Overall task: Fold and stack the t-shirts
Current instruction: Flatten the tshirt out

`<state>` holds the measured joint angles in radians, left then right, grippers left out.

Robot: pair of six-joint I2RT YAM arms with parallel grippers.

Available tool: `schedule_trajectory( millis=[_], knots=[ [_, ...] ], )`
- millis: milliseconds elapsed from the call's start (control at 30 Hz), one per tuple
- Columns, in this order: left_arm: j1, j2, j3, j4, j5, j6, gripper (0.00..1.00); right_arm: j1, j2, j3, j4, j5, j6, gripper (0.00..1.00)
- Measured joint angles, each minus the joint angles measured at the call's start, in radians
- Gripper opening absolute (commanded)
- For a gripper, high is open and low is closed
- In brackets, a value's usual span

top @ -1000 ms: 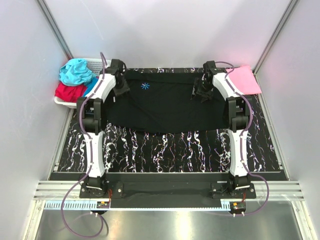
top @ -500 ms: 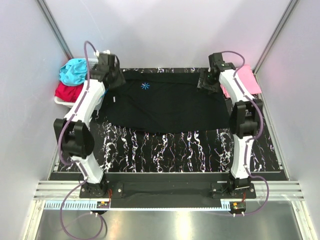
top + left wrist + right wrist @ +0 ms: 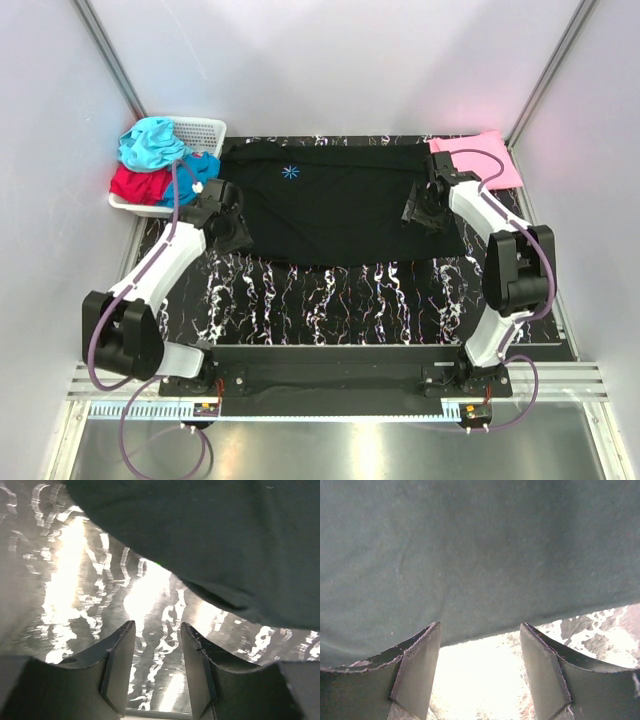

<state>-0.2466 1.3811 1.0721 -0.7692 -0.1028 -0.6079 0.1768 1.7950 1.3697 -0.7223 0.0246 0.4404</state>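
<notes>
A large black t-shirt (image 3: pixel 330 205) with a light-blue starburst mark (image 3: pixel 290 172) lies spread flat across the back of the table. My left gripper (image 3: pixel 236 224) hovers at its left edge, open and holding nothing. In the left wrist view the left gripper (image 3: pixel 157 630) shows bare table between its fingers, and the black cloth (image 3: pixel 225 540) lies just beyond them. My right gripper (image 3: pixel 418 212) sits at the shirt's right side, open; the right gripper (image 3: pixel 480 630) has the black hem (image 3: pixel 480 545) right at its fingertips. A pink t-shirt (image 3: pixel 482 155) lies at the back right.
A white lattice basket (image 3: pixel 205 128) at the back left holds teal (image 3: pixel 150 142), red (image 3: pixel 138 184) and blue (image 3: pixel 203 166) t-shirts. The black marbled table top (image 3: pixel 330 300) runs in front of the black shirt. Grey walls close in the sides and back.
Both grippers have drawn back from the black shirt's far corners to its left and right sides. The left arm's elbow has swung out to the left. The shirt lies released.
</notes>
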Motion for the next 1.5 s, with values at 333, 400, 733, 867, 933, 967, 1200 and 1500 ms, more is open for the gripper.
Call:
schedule_trajectory(
  millis=[333, 400, 733, 867, 933, 967, 1200, 1500],
  knots=[
    [-0.032, 0.059, -0.168, 0.126, 0.157, -0.119, 0.46, 0.163, -0.037, -0.048, 0.058, -0.122, -0.025, 0.67],
    [-0.028, 0.082, -0.171, 0.159, 0.176, -0.14, 0.46, 0.218, -0.037, -0.048, 0.066, -0.135, -0.027, 0.68],
    [0.107, 0.177, -0.171, 0.298, 0.246, -0.214, 0.45, 0.298, 0.026, 0.048, 0.085, -0.212, -0.064, 0.68],
    [0.182, 0.201, -0.171, 0.312, 0.25, -0.223, 0.44, 0.347, 0.074, 0.116, 0.092, -0.23, -0.08, 0.68],
    [0.208, 0.203, -0.171, 0.326, 0.251, -0.224, 0.44, 0.364, 0.098, 0.145, 0.092, -0.23, -0.086, 0.68],
    [0.216, 0.204, -0.17, 0.33, 0.252, -0.224, 0.44, 0.372, 0.113, 0.16, 0.093, -0.23, -0.088, 0.68],
    [0.231, 0.232, -0.114, 0.333, 0.237, -0.24, 0.42, 0.385, 0.191, 0.227, 0.084, -0.229, -0.105, 0.68],
    [0.236, 0.304, -0.061, 0.307, 0.124, -0.282, 0.34, 0.385, 0.217, 0.273, 0.059, -0.225, -0.119, 0.69]
  ],
)
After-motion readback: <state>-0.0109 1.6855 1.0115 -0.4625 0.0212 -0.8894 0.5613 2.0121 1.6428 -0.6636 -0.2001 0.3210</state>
